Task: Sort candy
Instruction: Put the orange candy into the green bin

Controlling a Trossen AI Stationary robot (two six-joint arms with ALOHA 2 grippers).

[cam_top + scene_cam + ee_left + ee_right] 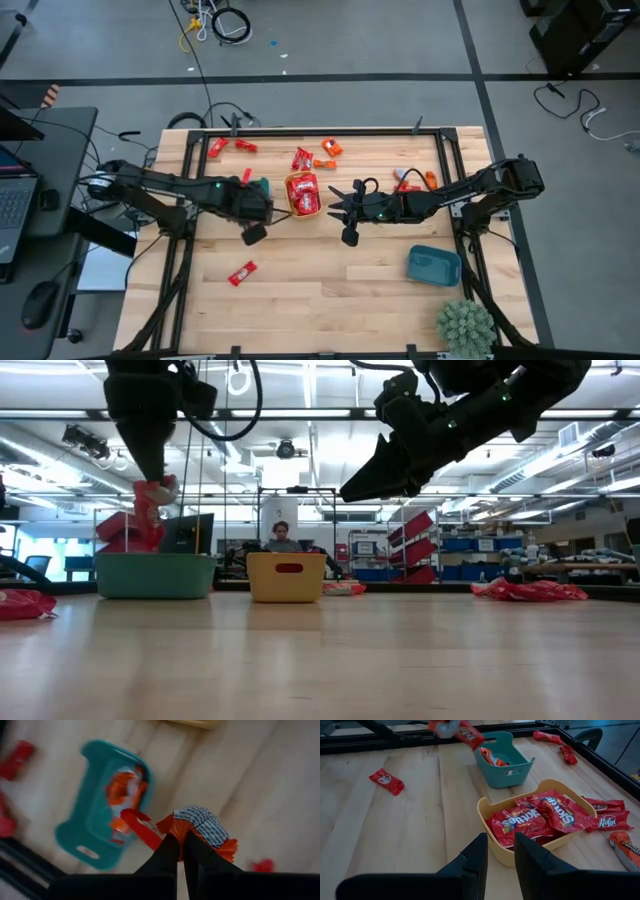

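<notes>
Midway through. Left gripper (181, 842) pinching an orange candy (200, 827) above teal bowl (95, 815), probably to drop in. Right gripper (500, 852) empty, narrowly parted, near yellow bowl (492, 817) of red packs. Strays (242, 272) remaining on table (330, 290).

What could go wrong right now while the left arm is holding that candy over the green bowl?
The left gripper pinches an orange candy only by its edge, so it could slip and land beside the teal bowl. A red candy seems to hang along with it and might end up among the orange ones. The right gripper, open by the yellow bowl, could bump it.
</notes>
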